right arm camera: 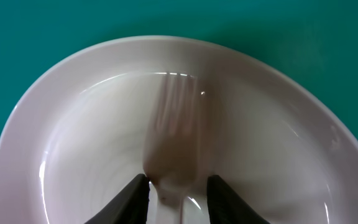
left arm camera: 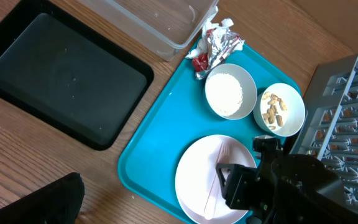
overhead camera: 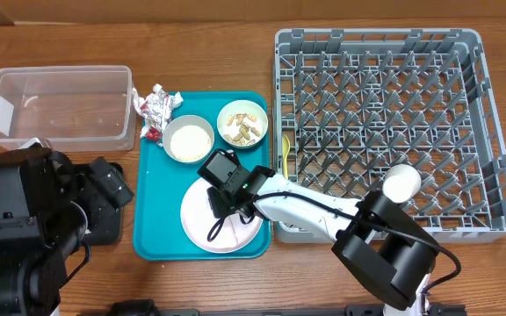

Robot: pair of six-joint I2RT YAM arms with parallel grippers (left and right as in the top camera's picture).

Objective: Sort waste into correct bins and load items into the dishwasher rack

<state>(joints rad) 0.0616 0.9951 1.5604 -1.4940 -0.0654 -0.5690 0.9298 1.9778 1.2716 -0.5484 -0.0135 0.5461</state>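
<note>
Closest to us, at the bottom of the right wrist view, the right claw (right arm camera: 178, 190) has its two dark fingers narrowly apart on either side of the neck of a white plastic fork (right arm camera: 174, 137). We cannot tell whether they press on it. The fork lies in a round white plate (right arm camera: 73, 143), tines toward the top of the frame.

In the overhead view the plate sits in the lower part of a rectangular teal serving tray (overhead camera: 152, 206). At lower left, the left claw (overhead camera: 112, 184) hovers with its jaws wide apart and empty above a shallow black rectangular tray (left arm camera: 61, 81).

Farther up the teal tray stand two small round white bowls. The left bowl (left arm camera: 250, 79) holds white rice grains (left arm camera: 227, 94), and the right bowl (left arm camera: 296, 99) holds tan nut-like scraps (left arm camera: 273, 112). A crumpled silver foil wrapper with red bits (overhead camera: 158, 110) rests at the tray's upper left corner, just beside a clear plastic rectangular tub (overhead camera: 60, 70) in the upper left of the frame.

A large square grey plastic rack with upright pegs (overhead camera: 376, 35) fills the right side. A thin pale yellow plastic utensil (overhead camera: 285, 151) lies at its left edge, and the white top of the right arm's elbow shows over the pegs toward the lower right.
</note>
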